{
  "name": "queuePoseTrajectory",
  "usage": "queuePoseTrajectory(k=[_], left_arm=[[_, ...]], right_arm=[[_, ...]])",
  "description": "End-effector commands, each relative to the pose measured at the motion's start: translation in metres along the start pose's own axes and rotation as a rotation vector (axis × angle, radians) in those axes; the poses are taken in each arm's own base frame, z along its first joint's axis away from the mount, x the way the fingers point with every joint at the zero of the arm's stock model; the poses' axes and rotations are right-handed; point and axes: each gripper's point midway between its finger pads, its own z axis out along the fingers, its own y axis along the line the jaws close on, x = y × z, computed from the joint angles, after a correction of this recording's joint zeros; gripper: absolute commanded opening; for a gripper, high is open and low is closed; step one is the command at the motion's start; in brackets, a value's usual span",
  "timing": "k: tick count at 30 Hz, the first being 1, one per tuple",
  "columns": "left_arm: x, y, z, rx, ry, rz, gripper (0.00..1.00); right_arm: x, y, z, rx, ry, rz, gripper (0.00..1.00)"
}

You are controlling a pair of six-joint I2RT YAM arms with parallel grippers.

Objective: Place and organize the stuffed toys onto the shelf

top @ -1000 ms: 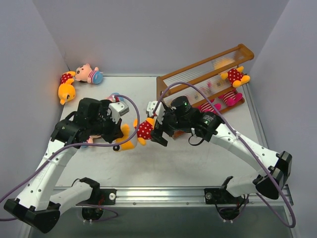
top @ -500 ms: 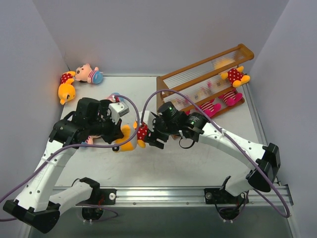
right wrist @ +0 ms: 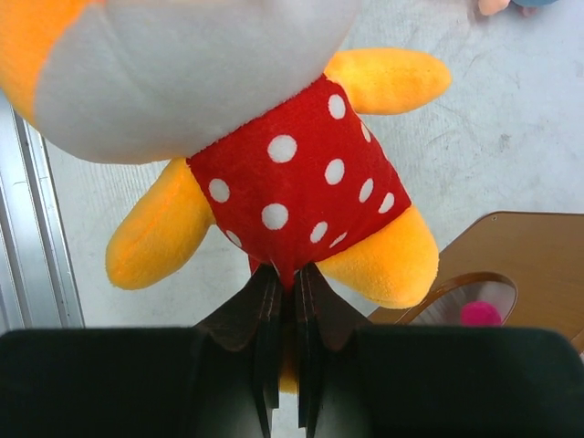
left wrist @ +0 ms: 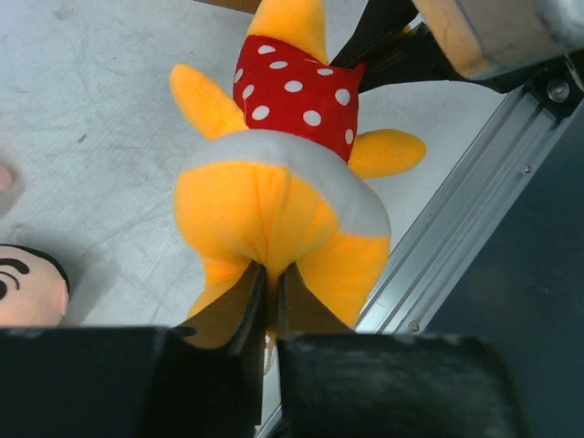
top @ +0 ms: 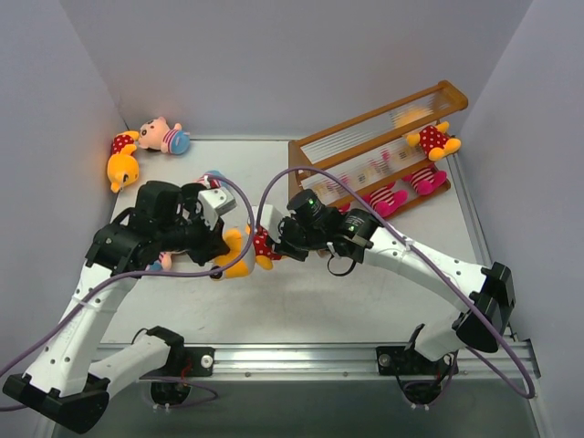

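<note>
A yellow bear in a red polka-dot shirt (top: 248,246) hangs stretched between my two grippers over the middle of the table. My left gripper (top: 223,245) pinches the yellow plush of its head (left wrist: 274,210), the jaws (left wrist: 271,285) nearly together on the fabric. My right gripper (top: 274,243) is shut on the lower hem of the bear's red shirt (right wrist: 297,187), fingertips (right wrist: 290,285) clamped tight. The orange-brown shelf (top: 365,137) stands at the back right. It holds another yellow bear (top: 434,140) and two magenta-limbed toys (top: 424,179) (top: 387,197).
A yellow bear (top: 120,161) and a peach-faced doll (top: 165,137) lie in the far-left corner. Another doll (top: 212,176) is partly hidden behind the left arm, and a peach face (left wrist: 27,283) shows under it. The shelf's end (right wrist: 511,255) is close to the right gripper. A metal rail (top: 301,351) edges the near side.
The right gripper moved left onto the bear and closed from wide open onto its red shirt. The left arm has hardly moved and still grips the head.
</note>
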Motion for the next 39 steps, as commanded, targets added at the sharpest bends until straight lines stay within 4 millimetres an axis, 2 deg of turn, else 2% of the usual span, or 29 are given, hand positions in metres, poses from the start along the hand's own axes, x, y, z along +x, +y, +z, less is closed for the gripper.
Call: queuePoseTrajectory(k=[1, 3, 4, 7, 12, 14, 18, 21, 22, 23, 24, 25, 28, 30, 35, 39], left_arm=[[-0.038, 0.004, -0.015, -0.063, -0.153, 0.049, 0.21], [-0.047, 0.013, -0.019, -0.120, -0.198, 0.031, 0.37], [-0.049, 0.022, -0.021, -0.174, -0.207, 0.019, 0.50], [-0.062, 0.035, -0.025, -0.252, -0.265, -0.015, 0.66], [-0.085, 0.068, -0.041, -0.443, -0.388, -0.123, 0.80], [-0.088, 0.076, -0.043, -0.486, -0.419, -0.178, 0.85], [-0.083, 0.111, -0.053, -0.655, -0.456, -0.293, 0.93], [-0.077, 0.128, -0.057, -0.718, -0.468, -0.363, 0.97], [-0.070, 0.139, -0.060, -0.752, -0.466, -0.396, 1.00], [-0.067, 0.144, -0.061, -0.764, -0.475, -0.432, 0.95], [-0.067, 0.147, -0.064, -0.768, -0.493, -0.446, 0.94], [-0.057, 0.158, -0.066, -0.801, -0.489, -0.477, 0.94], [-0.051, 0.168, -0.067, -0.855, -0.494, -0.491, 0.94], [-0.045, 0.171, -0.061, -0.860, -0.481, -0.487, 0.94], [-0.032, 0.179, -0.049, -0.876, -0.454, -0.489, 0.94], [-0.018, 0.184, -0.041, -0.896, -0.428, -0.489, 0.94]], right_arm=[[0.009, 0.003, -0.006, 0.012, 0.024, 0.001, 0.00], [0.013, 0.004, -0.011, 0.015, 0.036, 0.006, 0.00], [0.018, 0.006, -0.012, 0.015, 0.049, 0.011, 0.00], [0.026, 0.006, -0.023, 0.044, 0.066, 0.023, 0.00], [0.044, -0.001, -0.045, 0.115, 0.108, 0.078, 0.00], [0.052, -0.007, -0.054, 0.154, 0.139, 0.121, 0.00], [0.061, -0.019, -0.068, 0.234, 0.167, 0.222, 0.00], [0.067, -0.023, -0.080, 0.298, 0.192, 0.298, 0.00], [0.068, -0.023, -0.084, 0.310, 0.192, 0.319, 0.00], [0.074, -0.025, -0.088, 0.341, 0.213, 0.361, 0.00], [0.074, -0.031, -0.094, 0.379, 0.217, 0.382, 0.00], [0.075, -0.031, -0.098, 0.392, 0.223, 0.402, 0.00], [0.084, -0.038, -0.113, 0.455, 0.256, 0.465, 0.00], [0.086, -0.043, -0.124, 0.491, 0.251, 0.508, 0.00], [0.095, -0.069, -0.155, 0.605, 0.268, 0.586, 0.00], [0.104, -0.085, -0.169, 0.689, 0.324, 0.598, 0.00]])
